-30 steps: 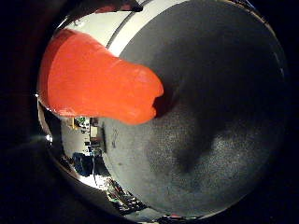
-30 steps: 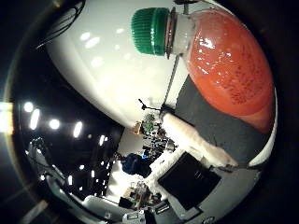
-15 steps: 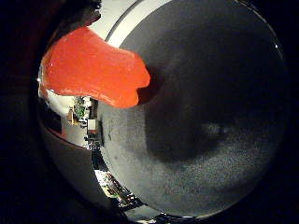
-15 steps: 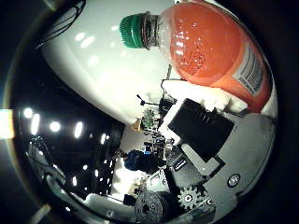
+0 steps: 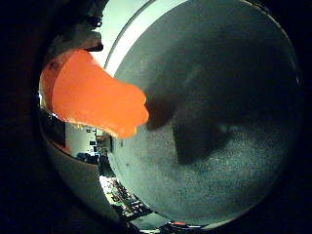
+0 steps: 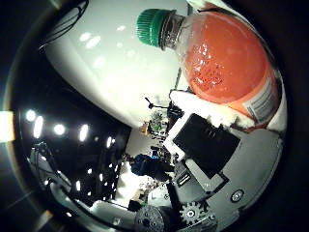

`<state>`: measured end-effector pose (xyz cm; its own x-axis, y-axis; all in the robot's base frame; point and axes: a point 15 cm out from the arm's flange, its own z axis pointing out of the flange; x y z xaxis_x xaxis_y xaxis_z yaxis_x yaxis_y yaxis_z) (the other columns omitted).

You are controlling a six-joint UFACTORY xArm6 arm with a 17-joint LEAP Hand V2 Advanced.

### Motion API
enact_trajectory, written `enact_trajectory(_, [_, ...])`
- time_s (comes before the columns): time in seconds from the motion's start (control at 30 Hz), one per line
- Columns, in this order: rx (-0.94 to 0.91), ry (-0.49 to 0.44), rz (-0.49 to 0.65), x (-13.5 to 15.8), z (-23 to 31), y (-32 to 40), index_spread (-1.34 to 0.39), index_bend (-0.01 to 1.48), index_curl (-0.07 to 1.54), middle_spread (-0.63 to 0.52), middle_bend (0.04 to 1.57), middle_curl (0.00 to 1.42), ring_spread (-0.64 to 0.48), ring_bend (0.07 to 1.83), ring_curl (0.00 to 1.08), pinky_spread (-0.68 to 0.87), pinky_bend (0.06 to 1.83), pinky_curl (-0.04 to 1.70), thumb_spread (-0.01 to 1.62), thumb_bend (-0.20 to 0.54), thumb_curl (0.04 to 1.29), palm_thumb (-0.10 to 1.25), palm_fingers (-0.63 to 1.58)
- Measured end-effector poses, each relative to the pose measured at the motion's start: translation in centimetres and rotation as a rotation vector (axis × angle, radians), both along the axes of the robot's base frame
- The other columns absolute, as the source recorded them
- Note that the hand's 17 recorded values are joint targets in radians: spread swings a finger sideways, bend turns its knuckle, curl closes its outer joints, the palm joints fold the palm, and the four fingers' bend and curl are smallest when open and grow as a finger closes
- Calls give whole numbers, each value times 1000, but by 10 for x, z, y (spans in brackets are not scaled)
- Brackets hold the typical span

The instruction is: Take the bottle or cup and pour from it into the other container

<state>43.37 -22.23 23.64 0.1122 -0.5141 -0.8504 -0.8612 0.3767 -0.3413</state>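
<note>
A clear bottle [image 6: 224, 60] of orange liquid with a green cap [image 6: 154, 23] fills much of the right thumb side palm view, close to the palm. My hand [image 6: 207, 145] shows there as black and white finger parts curled against the bottle's lower body. In the right little finger side palm view the bottle's orange body [image 5: 93, 93] hangs above a grey tabletop [image 5: 219, 107] and casts a shadow on it.
The grey tabletop has a white edge [image 5: 125, 21]. A pale wall or ceiling [image 6: 106, 72] lies behind the bottle. Past it is a dark room with rows of lights [image 6: 48, 126] and distant clutter [image 6: 150, 164].
Both views have shifted, so the hand has moved, with the bottle still against the palm. The bottle sits at a slightly different angle, and its shadow on the grey tabletop has moved.
</note>
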Motion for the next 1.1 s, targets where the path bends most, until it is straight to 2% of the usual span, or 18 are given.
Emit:
enact_trajectory(0.2, [-61, -25, 25, 6, 24, 10, -313, 1082, 1001, -242, 1238, 1017, -273, 1411, 800, -177, 1667, 596, 670, -15, 740, 1108, 932])
enact_trajectory(0.5, [-199, -53, 175, 18, 65, 66, -268, 1150, 983, -220, 1265, 1033, -273, 1370, 875, -164, 1576, 691, 559, -18, 833, 1134, 967])
enact_trajectory(0.87, [-484, 27, 341, -5, 124, 142, -244, 1163, 950, -205, 1271, 1028, -273, 1334, 920, -178, 1432, 783, 323, -17, 925, 1177, 1010])
enact_trajectory(1.1, [-699, 20, 385, 2, 150, 191, -240, 1160, 941, -201, 1263, 1022, -278, 1316, 941, -188, 1367, 840, 245, -18, 946, 1177, 1034])
